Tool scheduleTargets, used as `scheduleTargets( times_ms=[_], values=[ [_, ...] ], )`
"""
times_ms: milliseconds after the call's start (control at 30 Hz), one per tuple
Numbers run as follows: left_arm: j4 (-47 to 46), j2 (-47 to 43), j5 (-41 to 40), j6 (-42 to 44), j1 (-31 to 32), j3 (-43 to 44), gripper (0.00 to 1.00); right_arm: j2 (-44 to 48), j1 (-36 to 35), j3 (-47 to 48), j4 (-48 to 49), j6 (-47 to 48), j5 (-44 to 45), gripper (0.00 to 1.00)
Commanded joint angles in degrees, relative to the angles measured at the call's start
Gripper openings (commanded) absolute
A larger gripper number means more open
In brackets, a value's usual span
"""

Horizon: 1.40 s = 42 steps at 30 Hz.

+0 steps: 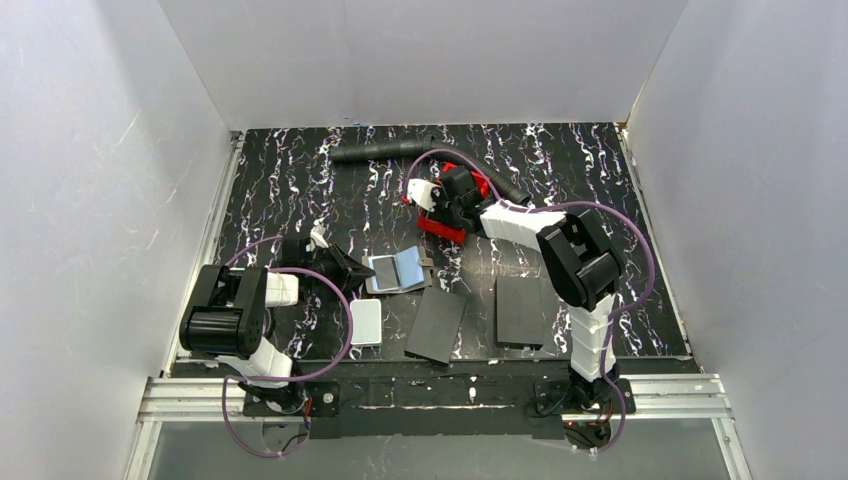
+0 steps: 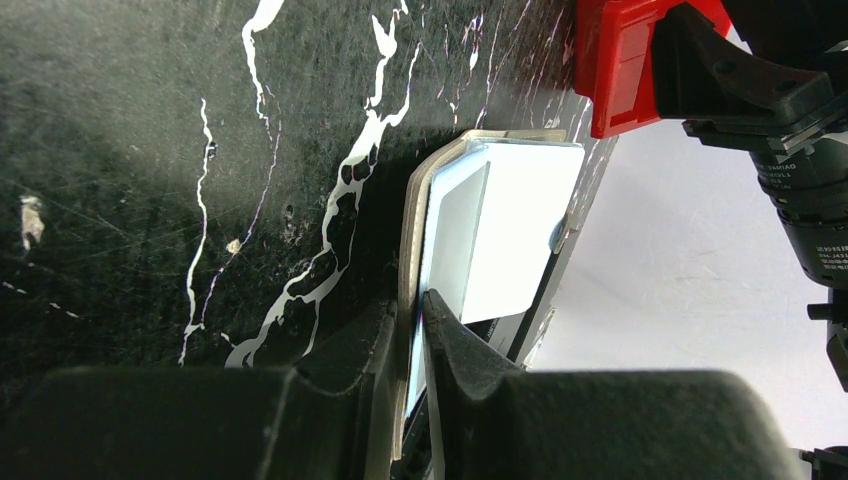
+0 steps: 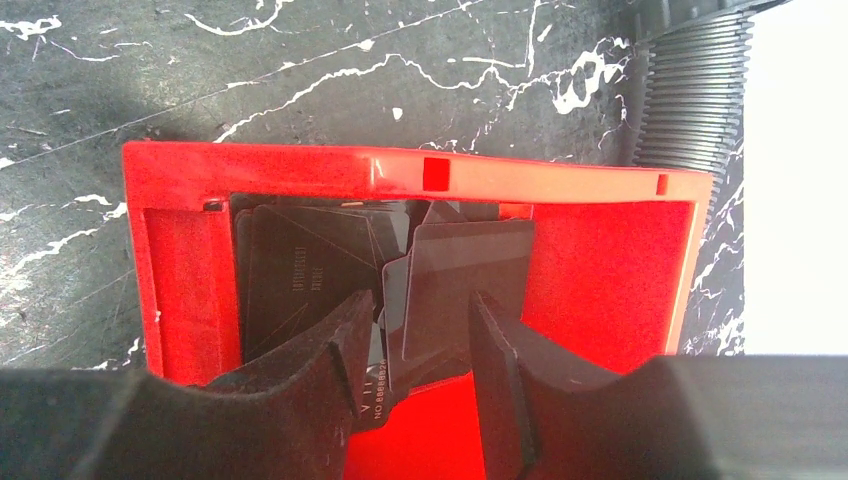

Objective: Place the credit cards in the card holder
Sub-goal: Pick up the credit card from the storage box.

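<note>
The card holder lies opened on the marble table, its shiny inner faces up. My left gripper is shut on its left edge. In the left wrist view the fingers pinch the holder's tan cover and pale inner leaf. The credit cards stand as a dark fanned stack inside the red tray. My right gripper hangs over that tray, jaws apart, with the cards' lower edges between them. Neither pad visibly presses a card.
Two flat black panels lie near the front edge. A white rounded box sits left of them. A black corrugated hose runs behind the tray. White walls close in three sides.
</note>
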<state>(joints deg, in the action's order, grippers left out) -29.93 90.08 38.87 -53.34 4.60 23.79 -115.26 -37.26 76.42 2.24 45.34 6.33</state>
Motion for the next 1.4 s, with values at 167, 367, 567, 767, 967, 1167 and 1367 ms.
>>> scheduleTargets(
  times_ms=[167,367,567,767,967,1167,1367],
  values=[
    [0.8,-1.2,0.5,0.9,-0.2,0.9,0.13,-2.2,0.0,0.4,3.7,0.4,3.0,0.49],
    [0.8,-1.3,0.4,1.0,-0.2,0.7,0.13,-3.0,0.0,-2.0,8.0,0.4,5.1,0.52],
    [0.8,-1.3,0.3,1.0,-0.2,0.7,0.12,-2.8,-0.1,-4.6,14.9,0.0,10.3,0.44],
    [0.8,-1.7,0.1,1.0,-0.3,0.3,0.13,-1.1,0.1,-4.7,18.4,-2.1,12.4,0.35],
    [0.8,-2.0,0.1,1.1,-0.2,0.2,0.12,-0.7,1.2,-3.1,18.2,-4.3,12.0,0.35],
    [0.8,-1.9,0.0,1.0,-0.2,0.1,0.12,0.0,2.8,-1.8,17.5,-6.2,11.7,0.34],
    [0.8,-2.0,0.0,1.0,-0.2,-0.1,0.12,1.1,4.0,-0.9,17.1,-7.6,11.2,0.32]
  ],
)
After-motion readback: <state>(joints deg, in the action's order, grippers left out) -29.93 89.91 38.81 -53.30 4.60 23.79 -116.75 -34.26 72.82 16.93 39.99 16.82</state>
